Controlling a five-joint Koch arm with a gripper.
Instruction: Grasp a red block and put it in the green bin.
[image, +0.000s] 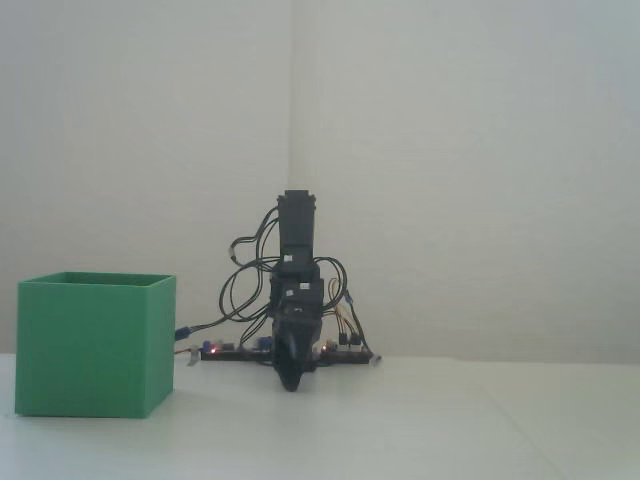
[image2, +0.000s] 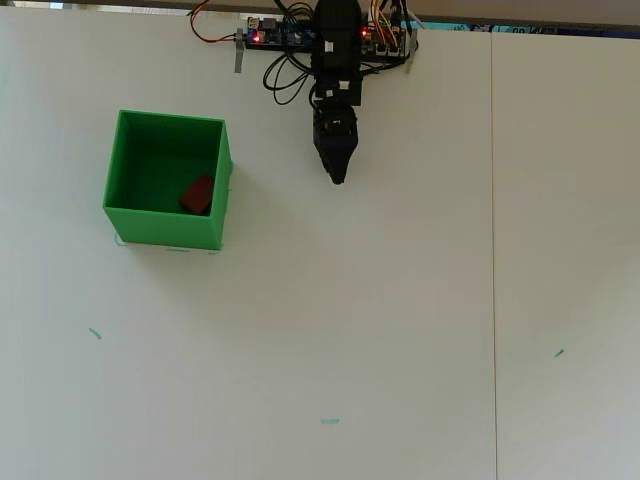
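Observation:
The green bin (image2: 165, 226) stands on the white table at the left in the overhead view and at the lower left in the fixed view (image: 95, 345). The red block (image2: 197, 194) lies inside the bin, near its right wall; the bin's walls hide it in the fixed view. My gripper (image2: 338, 177) is folded back near the arm's base, well to the right of the bin, pointing down at the table in the fixed view (image: 290, 383). Its jaws come to one closed point and hold nothing.
The arm's base with a circuit board and loose wires (image2: 290, 38) sits at the table's far edge. A seam (image2: 493, 260) runs down the table at the right. Small green marks (image2: 330, 421) dot the surface.

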